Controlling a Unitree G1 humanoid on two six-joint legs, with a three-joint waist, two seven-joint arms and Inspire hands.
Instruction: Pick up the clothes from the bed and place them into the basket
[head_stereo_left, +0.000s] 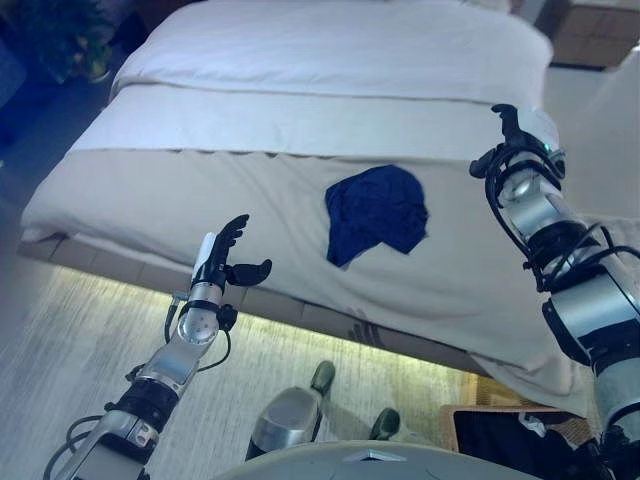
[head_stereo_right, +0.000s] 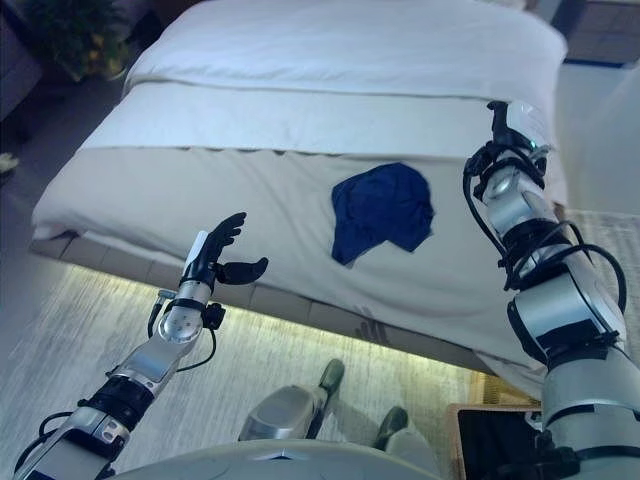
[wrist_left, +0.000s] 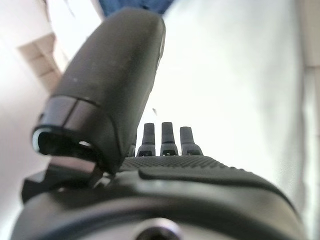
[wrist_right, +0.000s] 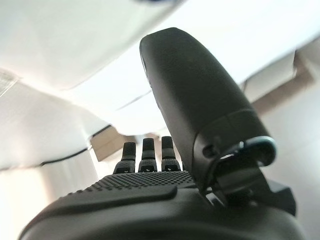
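Observation:
A crumpled dark blue garment (head_stereo_left: 377, 212) lies on the bed's pale cover (head_stereo_left: 200, 190), near the foot edge. My left hand (head_stereo_left: 224, 256) hovers in front of the bed's near edge, left of the garment, fingers straight and thumb out, holding nothing. My right hand (head_stereo_left: 516, 133) is raised over the bed's right side, right of the garment; its fingers (wrist_right: 143, 154) stand straight in the right wrist view, empty. A basket (head_stereo_left: 470, 425) with dark contents shows at the lower right on the floor, partly hidden by my right arm.
The bed has a white duvet (head_stereo_left: 340, 50) folded across its upper half. A lit strip runs under the bed frame (head_stereo_left: 300, 315). A dark plant (head_stereo_left: 60, 40) stands at the far left, and wooden furniture (head_stereo_left: 595, 30) at the far right.

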